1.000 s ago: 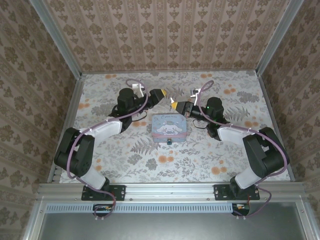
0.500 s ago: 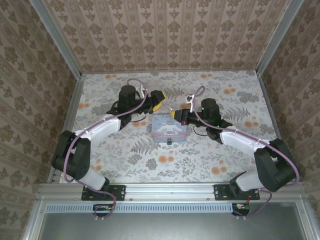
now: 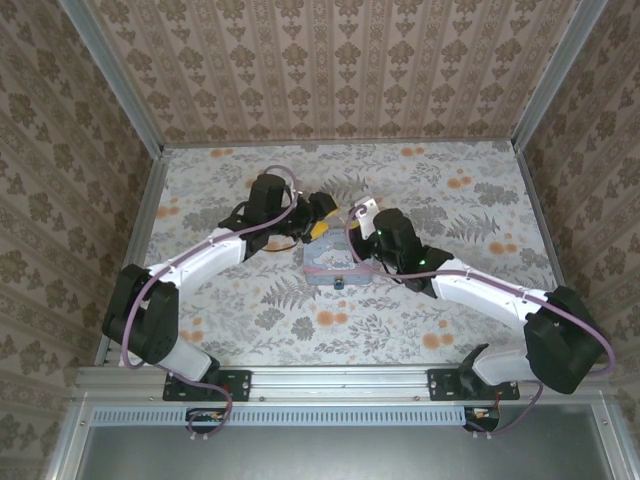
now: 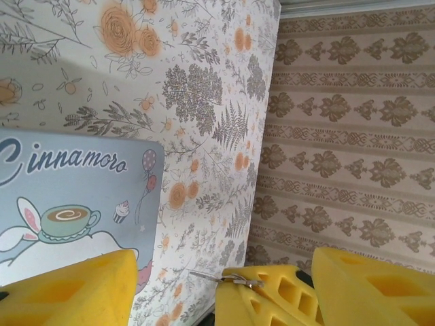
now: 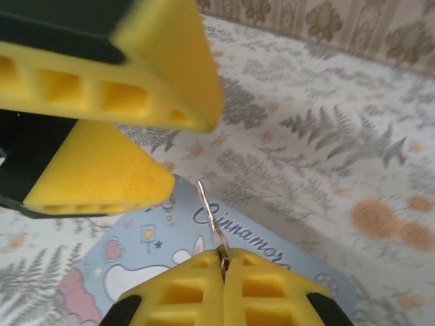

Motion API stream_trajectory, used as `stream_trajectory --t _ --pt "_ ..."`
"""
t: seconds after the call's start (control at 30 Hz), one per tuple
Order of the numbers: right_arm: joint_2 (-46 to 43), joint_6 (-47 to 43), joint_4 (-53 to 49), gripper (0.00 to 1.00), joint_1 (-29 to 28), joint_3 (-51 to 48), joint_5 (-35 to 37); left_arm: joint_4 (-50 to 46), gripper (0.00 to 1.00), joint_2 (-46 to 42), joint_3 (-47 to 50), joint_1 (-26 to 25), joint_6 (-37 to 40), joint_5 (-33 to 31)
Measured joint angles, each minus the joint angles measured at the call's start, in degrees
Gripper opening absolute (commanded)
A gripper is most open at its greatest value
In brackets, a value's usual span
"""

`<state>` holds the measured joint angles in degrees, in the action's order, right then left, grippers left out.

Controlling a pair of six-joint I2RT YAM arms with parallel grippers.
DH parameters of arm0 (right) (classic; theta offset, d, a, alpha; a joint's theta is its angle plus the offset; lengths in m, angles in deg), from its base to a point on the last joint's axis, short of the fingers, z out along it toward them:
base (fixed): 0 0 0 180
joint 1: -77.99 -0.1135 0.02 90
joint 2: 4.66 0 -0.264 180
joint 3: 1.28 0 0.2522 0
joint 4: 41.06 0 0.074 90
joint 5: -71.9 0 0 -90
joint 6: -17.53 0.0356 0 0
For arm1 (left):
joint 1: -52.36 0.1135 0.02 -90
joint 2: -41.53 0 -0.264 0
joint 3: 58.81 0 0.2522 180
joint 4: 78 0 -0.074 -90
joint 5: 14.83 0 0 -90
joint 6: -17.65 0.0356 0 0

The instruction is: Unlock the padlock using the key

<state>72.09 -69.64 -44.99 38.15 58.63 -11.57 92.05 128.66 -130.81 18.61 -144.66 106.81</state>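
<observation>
The key [image 5: 211,212], thin and metallic, sticks up out of my right gripper [image 5: 223,261], which is shut on its head. It hangs just above the pastel-blue cartoon tin [image 5: 170,234]. My left gripper [image 4: 224,273] stands open, its yellow fingers [image 5: 129,64] spread on either side of the key [image 4: 221,276] and the right fingertips. From above, both grippers meet over the tin's far edge, left gripper [image 3: 322,225] and right gripper [image 3: 348,243]. The small dark padlock [image 3: 341,283] hangs at the tin's near edge, apart from both grippers.
The tin [image 3: 335,262] sits mid-table on the flowered cloth [image 3: 450,320]. Patterned walls [image 3: 330,70] and metal frame rails close in the back and both sides. Open cloth lies in front of the tin and to either side.
Both arms have come nearer over the tin. The right gripper carried the key nearer; the left gripper moved nearer until its open fingers bracket the key.
</observation>
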Motion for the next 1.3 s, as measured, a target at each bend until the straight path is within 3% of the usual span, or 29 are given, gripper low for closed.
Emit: stream_trajectory --t 0.33,0.63,1.1,1.3 --pt "0.0 -11.9 6.8 0.00 -4.9 -0.2 8.6 0.9 0.59 0.0 0.0 -1.2 -5.6 -3.0" --pt "0.1 -13.4 7.2 0.00 -5.1 -0.9 9.8 2.4 0.37 0.0 0.0 -1.2 -7.4 -4.1" --pt "1.6 -13.4 7.6 0.00 -5.2 -0.9 9.8 3.1 0.23 0.0 0.0 -1.2 -7.7 -4.7" --pt "2.0 -13.4 7.6 0.00 -5.4 -0.9 9.8 3.1 0.21 0.0 0.0 -1.3 -7.7 -4.7"
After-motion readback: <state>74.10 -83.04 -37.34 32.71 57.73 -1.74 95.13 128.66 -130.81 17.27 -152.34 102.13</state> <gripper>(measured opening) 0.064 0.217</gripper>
